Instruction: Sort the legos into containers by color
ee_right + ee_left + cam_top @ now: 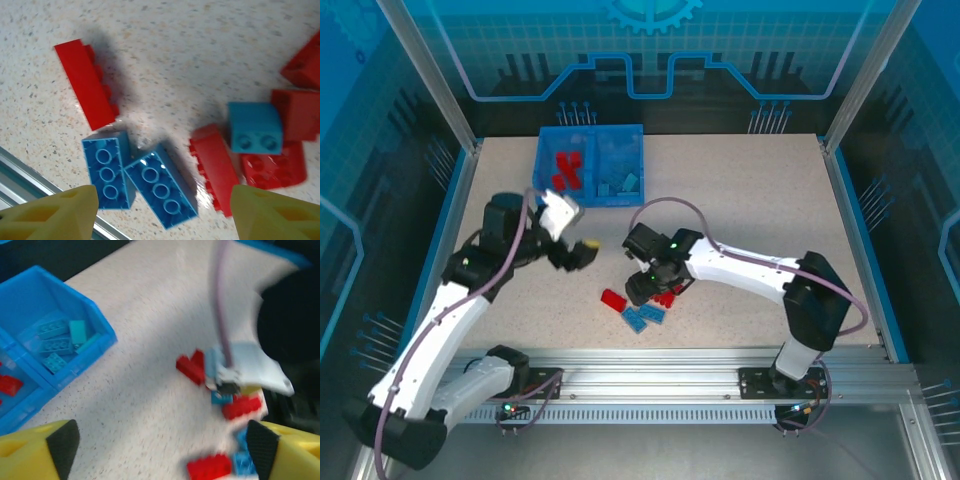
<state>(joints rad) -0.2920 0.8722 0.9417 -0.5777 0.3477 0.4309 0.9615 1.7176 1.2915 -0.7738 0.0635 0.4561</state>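
Legos (645,317) are piled on the worktop (750,200) just under the right gripper (163,194), which is held wide and empty. The left gripper (162,440) is wide and empty too. A pick is being started, it seems; one blue brick (107,170) must be squeezed next.

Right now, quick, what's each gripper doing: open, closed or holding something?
Left gripper: open, holding nothing.
Right gripper: open, holding nothing, over loose legos.

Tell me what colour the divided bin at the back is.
The bin is blue; the top external view shows it best.
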